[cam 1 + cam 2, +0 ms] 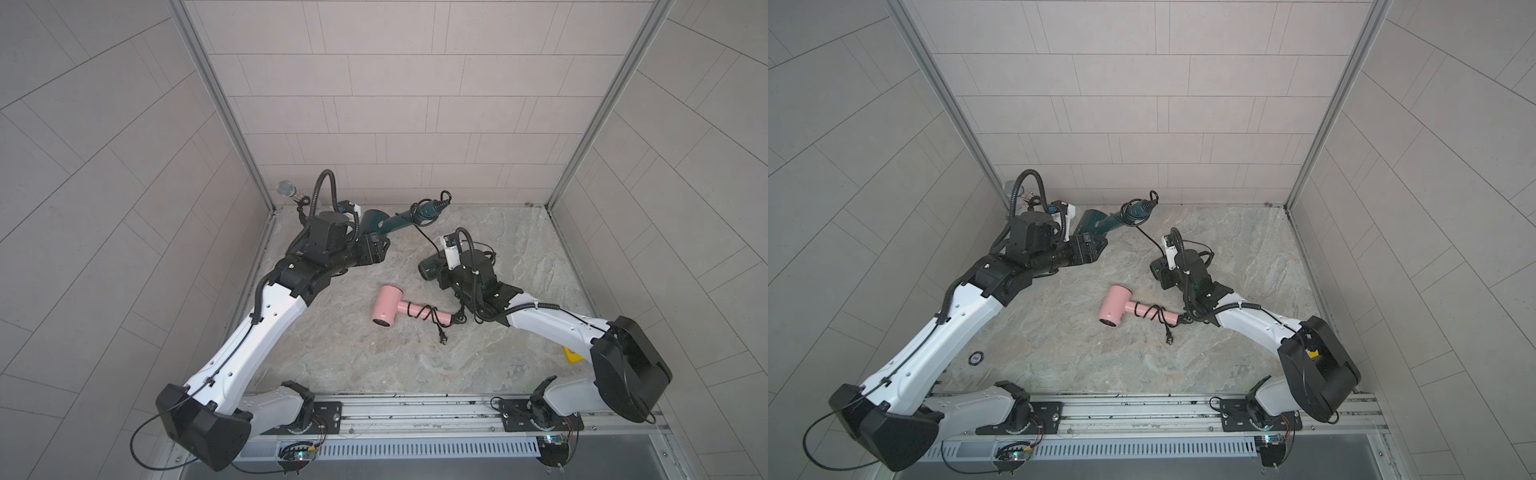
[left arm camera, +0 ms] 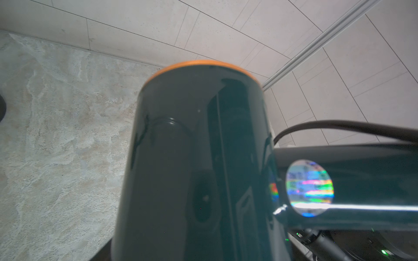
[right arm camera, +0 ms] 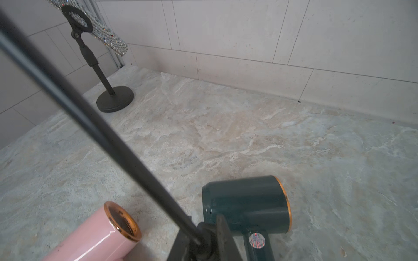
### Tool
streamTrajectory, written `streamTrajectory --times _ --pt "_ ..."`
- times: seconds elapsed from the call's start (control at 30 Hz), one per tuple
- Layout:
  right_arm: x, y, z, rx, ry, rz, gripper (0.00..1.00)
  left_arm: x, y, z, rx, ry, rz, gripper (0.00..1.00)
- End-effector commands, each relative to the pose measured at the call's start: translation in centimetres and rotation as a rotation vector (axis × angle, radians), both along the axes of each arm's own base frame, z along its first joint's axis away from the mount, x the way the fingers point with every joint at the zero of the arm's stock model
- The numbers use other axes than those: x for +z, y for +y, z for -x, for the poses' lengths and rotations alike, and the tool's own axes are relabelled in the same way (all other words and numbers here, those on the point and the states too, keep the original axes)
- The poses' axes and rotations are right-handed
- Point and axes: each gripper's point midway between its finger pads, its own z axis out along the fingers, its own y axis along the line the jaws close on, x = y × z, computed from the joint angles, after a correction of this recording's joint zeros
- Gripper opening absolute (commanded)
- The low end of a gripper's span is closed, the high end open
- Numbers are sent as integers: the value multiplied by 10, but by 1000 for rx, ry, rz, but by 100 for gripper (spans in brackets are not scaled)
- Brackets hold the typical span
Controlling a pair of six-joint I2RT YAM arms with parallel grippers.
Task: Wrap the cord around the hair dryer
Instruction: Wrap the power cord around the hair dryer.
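A dark green hair dryer point(image 1: 371, 222) point(image 1: 1095, 223) hangs above the back left of the floor. My left gripper point(image 1: 376, 246) is shut on its barrel, which fills the left wrist view point(image 2: 199, 158) and hides the jaws. Its handle points right, with a few loops of black cord at the end. From there the cord point(image 1: 426, 233) point(image 1: 1144, 235) runs taut down to my right gripper point(image 1: 442, 249) point(image 3: 203, 239), shut on it. The right wrist view shows the cord point(image 3: 101, 135) stretching away from the jaws.
A second dark green dryer point(image 1: 428, 269) point(image 3: 246, 203) lies on the stone floor under my right wrist. A pink dryer point(image 1: 386, 309) point(image 3: 95, 237), cord wound on its handle, lies in the middle. A glittery microphone on a stand point(image 1: 286, 189) point(image 3: 115, 99) occupies the back left corner.
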Motion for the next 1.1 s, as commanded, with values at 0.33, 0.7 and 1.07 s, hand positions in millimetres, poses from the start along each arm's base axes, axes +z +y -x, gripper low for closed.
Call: streamTrajectory --times 0.33,0.7,1.07 --pt "-17 20 83 265 156 232 0 -4 80 -51 512 -192 -172 0" --pt "28 24 111 376 147 332 0 -62 79 -55 492 -246 -647 0" --pt "83 17 89 353 18 486 0 -88 45 -41 225 -282 -910 0"
